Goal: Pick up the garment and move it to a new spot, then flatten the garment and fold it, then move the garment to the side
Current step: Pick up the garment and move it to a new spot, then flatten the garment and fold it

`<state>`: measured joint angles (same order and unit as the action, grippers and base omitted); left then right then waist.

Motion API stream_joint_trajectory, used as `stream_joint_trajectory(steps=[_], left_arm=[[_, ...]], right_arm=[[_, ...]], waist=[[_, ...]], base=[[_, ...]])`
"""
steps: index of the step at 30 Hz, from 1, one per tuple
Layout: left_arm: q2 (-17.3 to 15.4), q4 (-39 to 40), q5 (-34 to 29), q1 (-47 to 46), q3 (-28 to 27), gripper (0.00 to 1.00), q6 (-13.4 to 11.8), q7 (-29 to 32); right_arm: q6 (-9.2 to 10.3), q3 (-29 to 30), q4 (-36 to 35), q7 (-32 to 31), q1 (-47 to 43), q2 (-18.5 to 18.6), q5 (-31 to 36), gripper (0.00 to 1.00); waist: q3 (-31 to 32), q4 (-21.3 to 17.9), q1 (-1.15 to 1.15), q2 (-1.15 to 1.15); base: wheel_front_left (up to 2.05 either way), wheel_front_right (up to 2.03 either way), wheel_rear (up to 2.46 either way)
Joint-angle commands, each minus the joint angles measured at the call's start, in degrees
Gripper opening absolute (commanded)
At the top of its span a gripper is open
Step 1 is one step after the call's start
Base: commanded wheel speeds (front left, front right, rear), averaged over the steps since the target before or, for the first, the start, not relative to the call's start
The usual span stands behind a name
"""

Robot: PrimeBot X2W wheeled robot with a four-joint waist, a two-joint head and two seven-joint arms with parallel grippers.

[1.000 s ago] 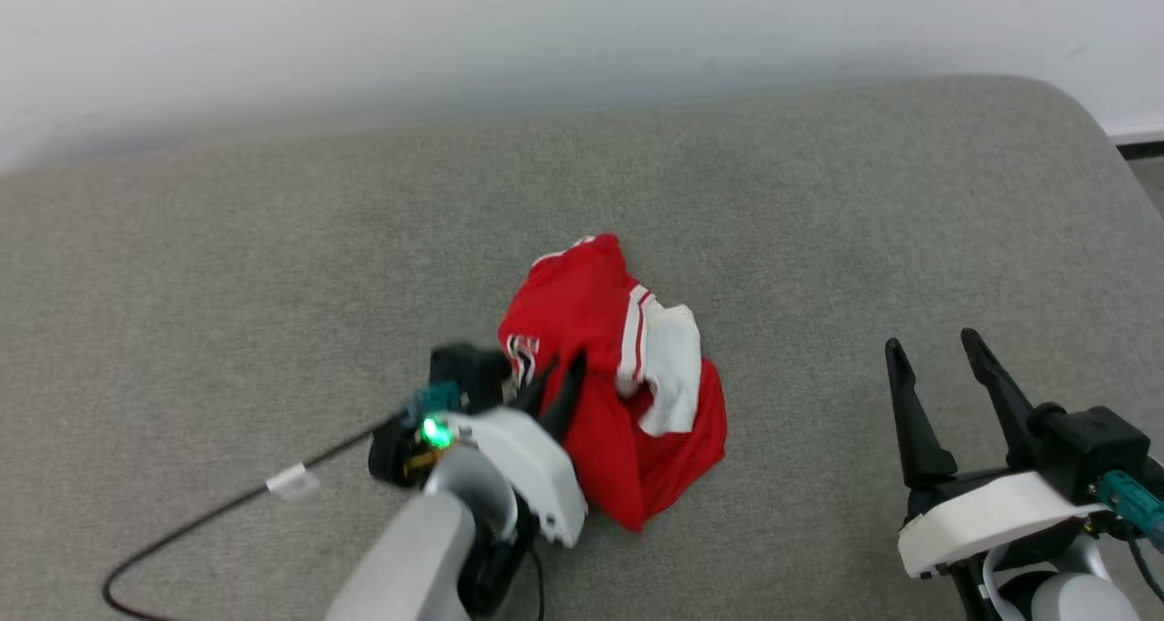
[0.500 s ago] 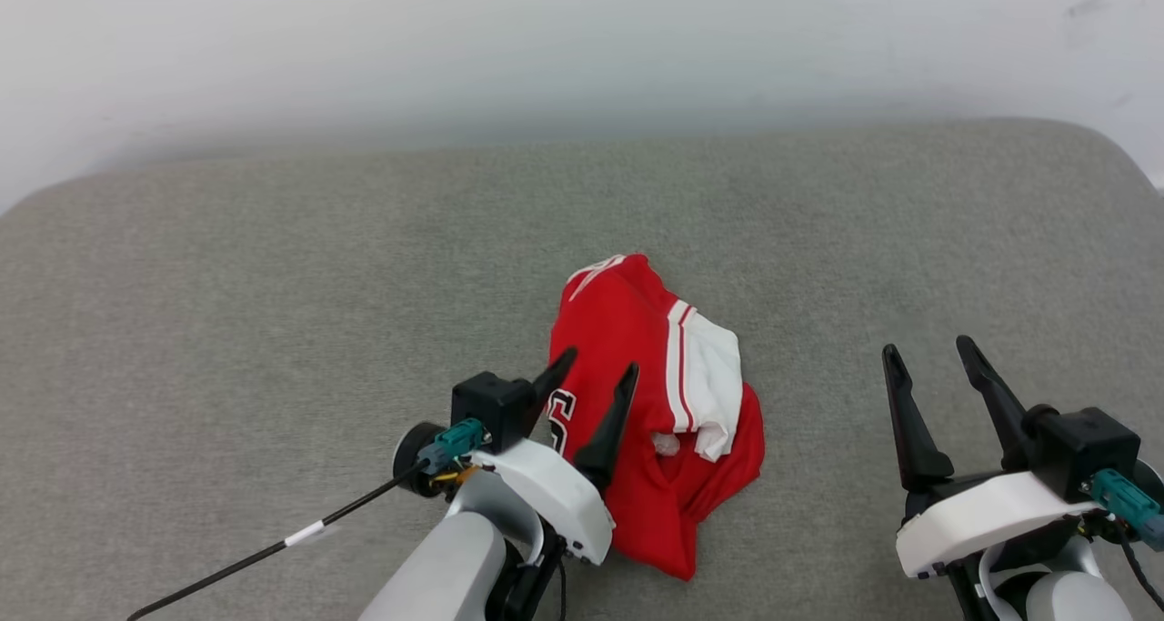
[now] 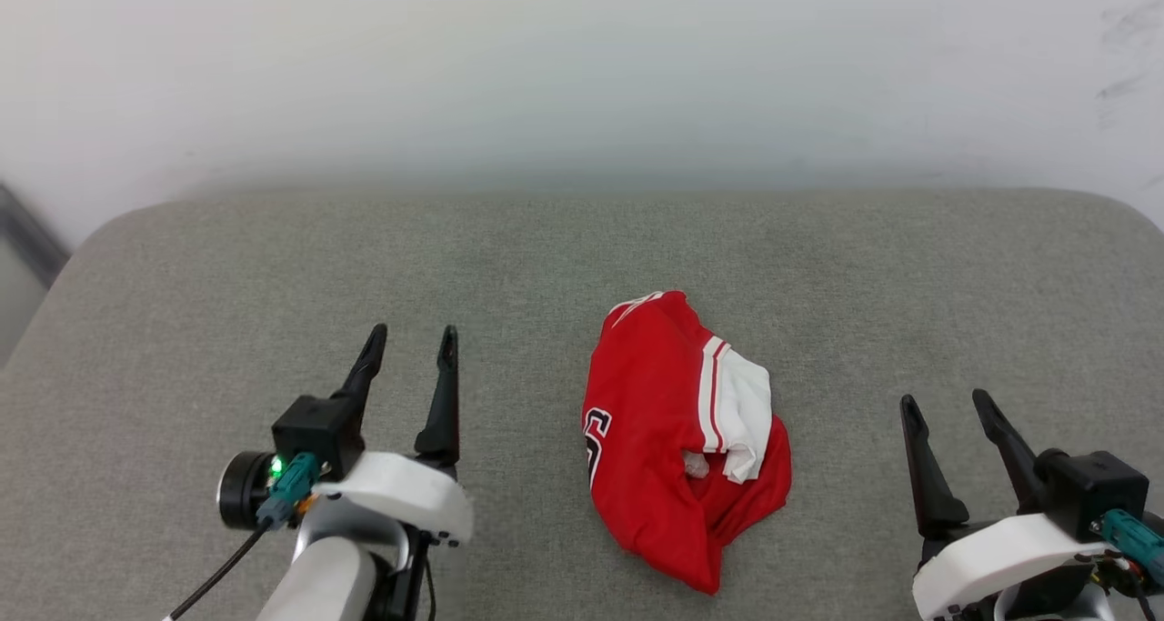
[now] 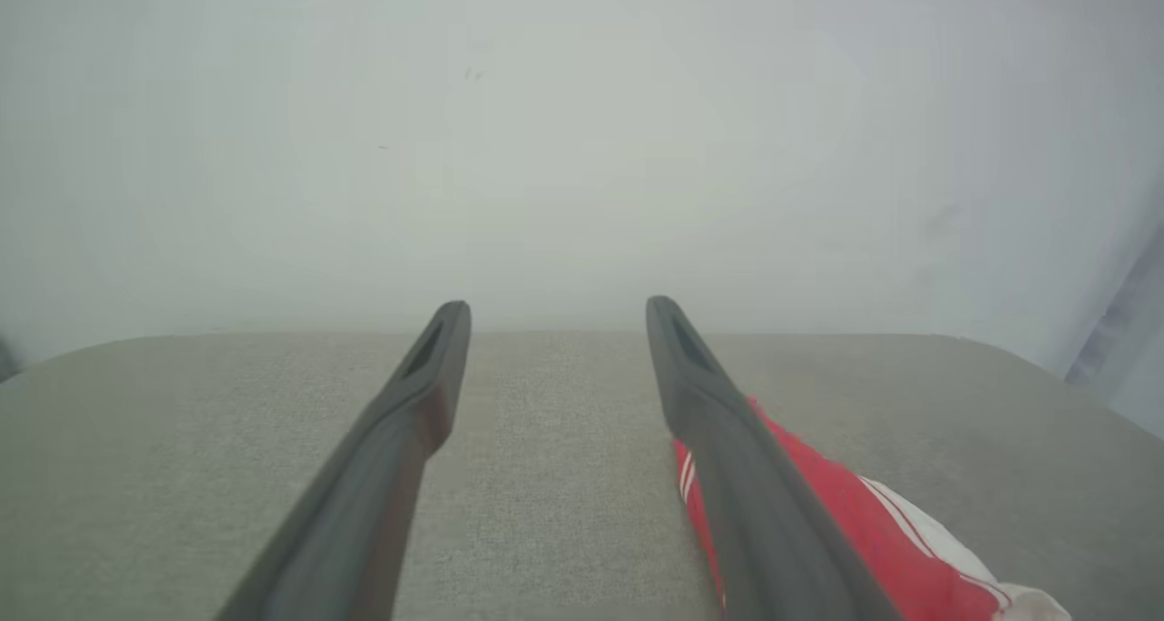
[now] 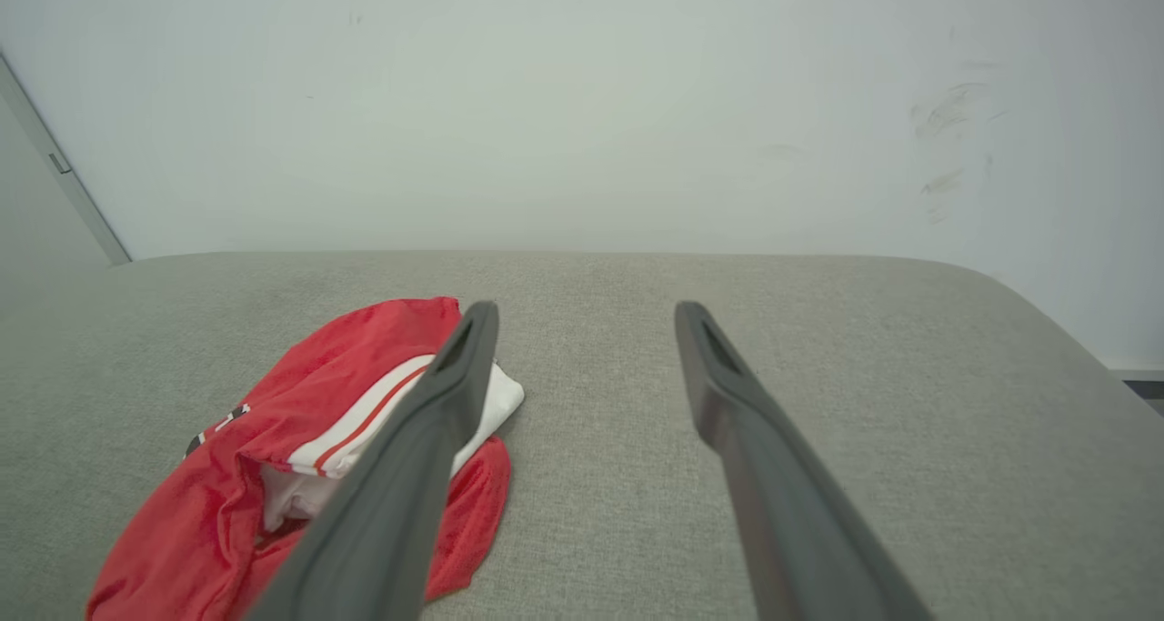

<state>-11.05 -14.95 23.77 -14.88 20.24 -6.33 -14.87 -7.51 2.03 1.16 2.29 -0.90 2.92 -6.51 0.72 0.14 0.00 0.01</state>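
**Head view: crumpled jersey lies between two empty grippers**

The garment (image 3: 677,439) sits bunched in a heap on the grey padded bench (image 3: 273,266), right of centre and towards the near edge. The left gripper (image 3: 412,335) hovers well to one side of it and the right gripper (image 3: 946,401) to the other. Both have their fingers spread, hold nothing and touch no cloth.

The heap's long axis runs from the far side to the near side, leaning slightly rightwards as it comes near. The white sleeve (image 3: 741,412) is folded over the side facing the right gripper, and a scrap of black numeral (image 3: 596,430) shows on the left edge.

It looks like thin, limp fabric: light, unbreakable, likely to sag and trail when lifted, and easy to pinch in several layers at once. The striped sleeve seam or the far red tip looks like the best hold, since each offers a single readable edge.
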Motion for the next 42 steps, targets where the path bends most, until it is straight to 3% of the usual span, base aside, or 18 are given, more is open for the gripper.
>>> stream_joint_trajectory(steps=[1, 6, 23, 28, 35, 42], left_arm=[[-0.6, 0.5, -0.4, 1.5, -0.3, 1.0, -0.4, -0.3], [-2.5, 1.6, -0.4, 5.9, -1.3, 1.0, -1.7, -0.3], [-3.1, 3.5, 0.2, 6.7, -0.7, 1.0, -2.4, 0.5], [-2.9, 3.9, 0.2, 6.0, -0.4, 1.0, -2.3, 0.4], [-2.0, 4.2, -0.3, 4.3, 0.5, 1.0, -1.5, 0.1], [-1.2, 4.1, -0.6, 2.8, 0.4, 1.0, -1.2, -0.1]], right_arm=[[0.04, 0.1, -0.1, -0.1, -0.9, 0.0, 0.0, 1.0], [0.04, 0.5, 0.0, -0.6, -2.1, 0.0, -0.3, 1.0], [0.04, 0.4, 0.2, -3.7, -0.4, -0.1, 1.3, 1.0], [0.04, -2.5, 3.2, -13.0, 3.1, 0.2, 2.5, 1.0], [0.04, -13.4, 5.8, -29.3, 8.7, 5.6, -3.5, 1.0], [0.04, -19.6, 8.8, -34.6, 13.4, 8.9, -8.1, 1.0]], waist=[[0.3, 0.0, 0.0, -0.01], [1.1, -0.2, 0.0, -0.01], [0.9, -0.8, 0.0, -0.01], [-0.2, 0.2, 0.0, -0.01], [-2.8, 3.6, 0.0, -0.01], [-5.8, 6.3, 0.0, -0.01]], base=[[0.0, 0.0, 0.0], [0.0, 0.0, 0.0], [0.0, 0.0, 0.0], [0.0, 0.0, 0.0], [0.0, 0.0, 0.0], [0.0, 0.0, 0.0]])
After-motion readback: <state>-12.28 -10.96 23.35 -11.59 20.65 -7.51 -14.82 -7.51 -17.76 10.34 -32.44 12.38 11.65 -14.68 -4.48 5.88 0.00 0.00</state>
